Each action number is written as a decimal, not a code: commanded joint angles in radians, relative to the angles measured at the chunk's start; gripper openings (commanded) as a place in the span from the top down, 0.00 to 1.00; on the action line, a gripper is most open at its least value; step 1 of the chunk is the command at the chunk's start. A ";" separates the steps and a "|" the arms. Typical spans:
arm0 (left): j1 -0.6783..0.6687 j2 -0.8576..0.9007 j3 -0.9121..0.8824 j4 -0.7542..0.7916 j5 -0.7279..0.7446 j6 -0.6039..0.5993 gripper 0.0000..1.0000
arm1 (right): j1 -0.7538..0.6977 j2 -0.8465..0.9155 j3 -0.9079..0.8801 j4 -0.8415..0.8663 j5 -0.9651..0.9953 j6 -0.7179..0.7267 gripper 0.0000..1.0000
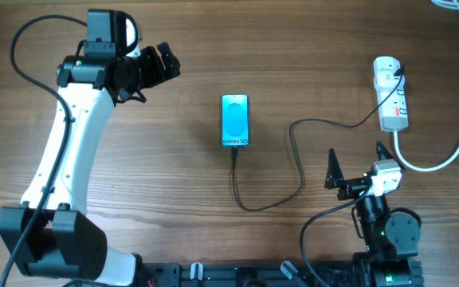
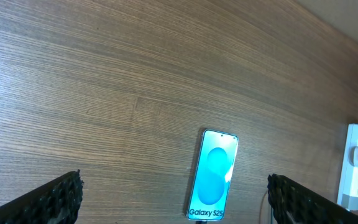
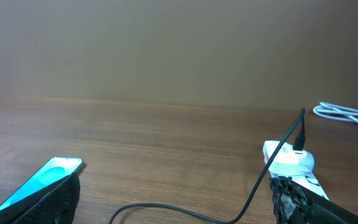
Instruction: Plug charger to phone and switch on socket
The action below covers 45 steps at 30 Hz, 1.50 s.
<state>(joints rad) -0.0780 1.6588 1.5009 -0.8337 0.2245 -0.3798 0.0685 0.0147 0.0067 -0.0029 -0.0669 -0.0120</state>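
Socket (image 1: pixel 391 104) needs switching on, I reckon: the right gripper (image 1: pixel 356 163), open and empty like the left gripper (image 1: pixel 164 64), should press its switch squarely, clear of the charger (image 1: pixel 297 171).

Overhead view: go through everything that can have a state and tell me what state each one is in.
Phone: lying flat, screen lit, charger tip at its lower edge, apparently plugged in.
Charger: far end plugged into the socket, cable lying slack.
Socket: charger plugged in; switch position too small to tell.
Left end effector: open, empty.
Right end effector: open, empty.
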 commanded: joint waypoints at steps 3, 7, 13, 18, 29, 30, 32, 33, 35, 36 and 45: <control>0.004 0.008 0.000 0.002 -0.010 0.005 0.00 | -0.005 -0.011 -0.002 0.003 0.006 0.015 0.00; 0.004 0.008 0.000 0.002 -0.009 0.005 0.00 | -0.005 -0.011 -0.002 0.003 0.006 0.014 0.00; 0.005 -0.043 0.000 -0.003 -0.023 0.006 0.00 | -0.005 -0.011 -0.002 0.003 0.006 0.014 0.00; 0.003 -0.237 -0.106 -0.102 -0.168 0.013 0.00 | -0.005 -0.011 -0.002 0.003 0.006 0.014 0.00; 0.003 -0.858 -0.644 0.077 -0.214 0.256 0.00 | -0.005 -0.011 -0.002 0.003 0.006 0.014 0.00; 0.003 -0.901 -0.684 0.103 -0.199 0.295 0.00 | -0.005 -0.011 -0.002 0.003 0.006 0.014 0.00; 0.003 -0.972 -0.746 0.119 -0.168 0.379 0.00 | -0.005 -0.011 -0.002 0.003 0.006 0.015 0.00; 0.003 -0.999 -0.769 0.121 -0.150 0.418 0.00 | -0.005 -0.011 -0.002 0.003 0.006 0.014 0.00; 0.003 -1.103 -0.842 0.143 -0.116 0.480 0.00 | -0.005 -0.011 -0.002 0.003 0.006 0.014 0.00; 0.003 -1.146 -0.869 0.154 -0.116 0.480 0.00 | -0.005 -0.011 -0.002 0.003 0.006 0.014 0.00; 0.005 -1.588 -1.187 0.286 -0.083 0.440 0.00 | -0.005 -0.011 -0.002 0.003 0.006 0.014 0.00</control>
<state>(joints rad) -0.0780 0.1421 0.3981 -0.6006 0.1204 0.0742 0.0685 0.0135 0.0063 -0.0025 -0.0669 -0.0120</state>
